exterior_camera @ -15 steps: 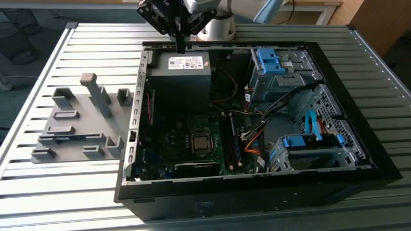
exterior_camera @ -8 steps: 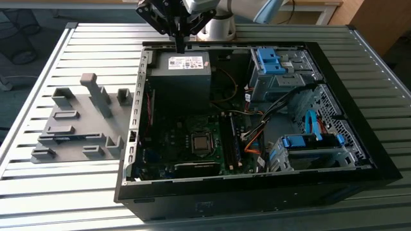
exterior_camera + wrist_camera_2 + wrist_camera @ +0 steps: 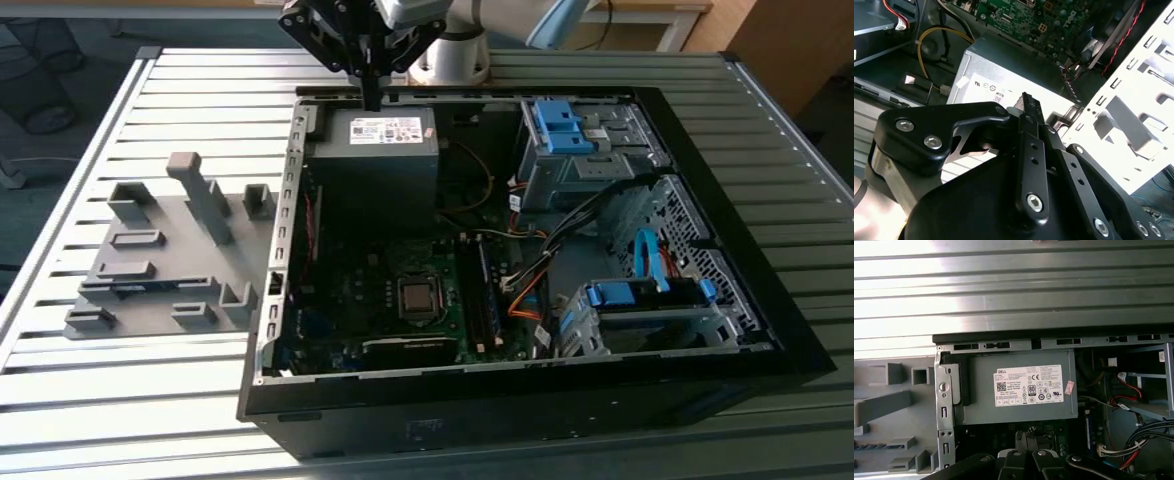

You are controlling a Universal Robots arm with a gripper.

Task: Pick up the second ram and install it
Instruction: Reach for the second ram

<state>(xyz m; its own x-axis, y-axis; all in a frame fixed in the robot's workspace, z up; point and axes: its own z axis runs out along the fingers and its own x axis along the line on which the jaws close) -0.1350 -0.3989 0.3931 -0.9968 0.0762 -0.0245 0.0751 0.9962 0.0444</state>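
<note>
Right now the gripper (image 3: 370, 98) hangs over the far edge of the open computer case (image 3: 400, 420), at about twelve o'clock in the exterior view, its tip just above the grey power supply (image 3: 380, 150). Its two black fingers (image 3: 1027, 107) are pressed together in the second wrist view, and nothing can be seen between them. In the first wrist view the gripper (image 3: 1029, 436) points down at the labelled face of the power supply (image 3: 1024, 390), with the case wall and the slatted metal table (image 3: 1004, 290) beyond it.

The second ram (image 3: 130, 285) appears to be the thin dark strip lying in a groove of the grey holder (image 3: 160, 305), which rests on the table (image 3: 80, 420) outside the case, at about nine o'clock from it, on the exterior view's left. The strip is too thin to make out its chips. It shows again in the first wrist view (image 3: 874, 446), set low among the holder's (image 3: 884, 430) upright blocks and well apart from the gripper.

Inside the case, the motherboard (image 3: 387, 290) lies at six o'clock from the power supply, and blue-tabbed drive bays (image 3: 561, 125) stand at three o'clock from it
</note>
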